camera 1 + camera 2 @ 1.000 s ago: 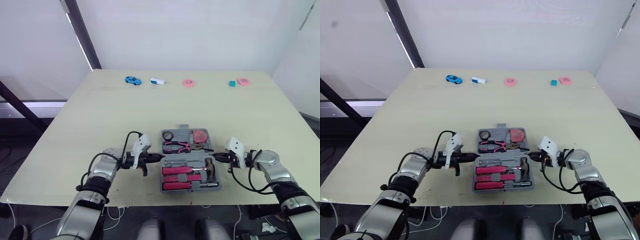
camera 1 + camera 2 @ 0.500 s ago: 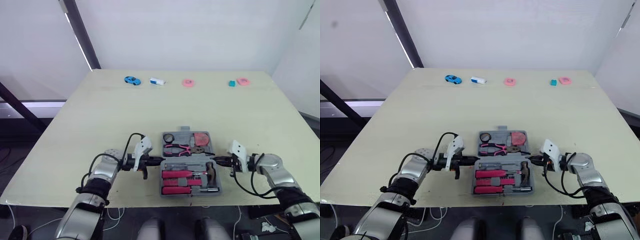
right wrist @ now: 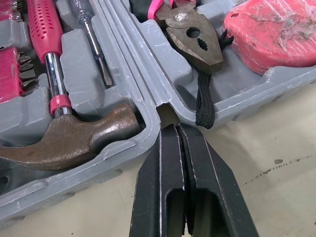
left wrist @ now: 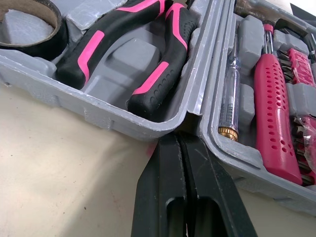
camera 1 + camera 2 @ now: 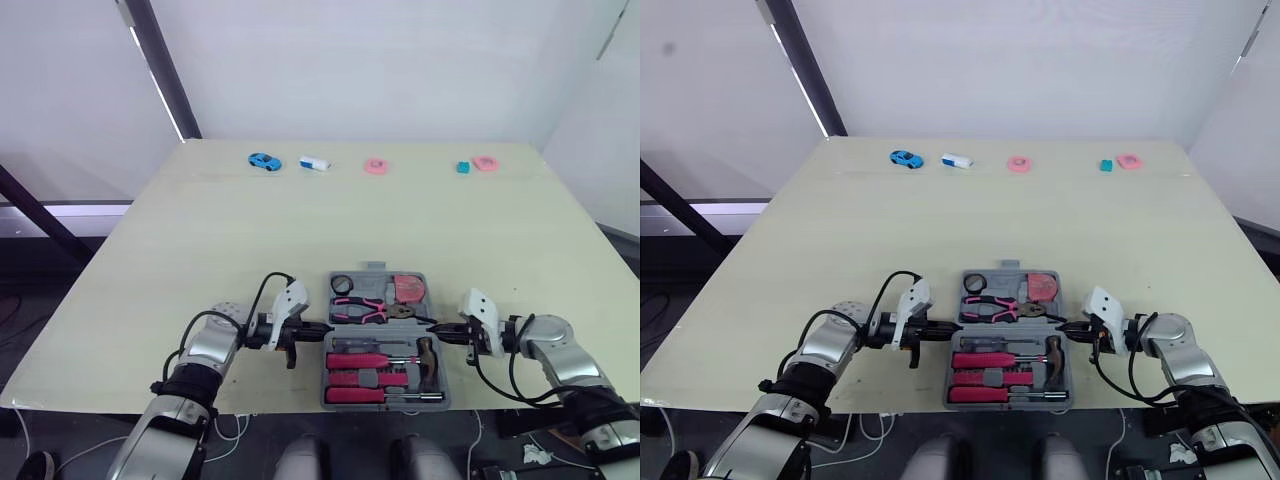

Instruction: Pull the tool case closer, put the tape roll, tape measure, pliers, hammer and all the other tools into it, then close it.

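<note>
Tool case [image 5: 385, 340] lies open at the surface's [image 5: 250, 230] near edge, with tape roll [image 5: 341, 283], tape measure [image 5: 405, 288], pliers [image 5: 358, 308] and hammer [image 5: 425, 350] inside. Left gripper [image 5: 322, 328] and right gripper [image 5: 432, 327], both pinched together and empty, touch its hinge ends; only closing looks left.

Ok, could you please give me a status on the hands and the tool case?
Left hand shut, tip at tool case hinge notch. Right hand shut, same on opposite side. Case open, hammer and pliers inside. Nothing between hands and case.
</note>
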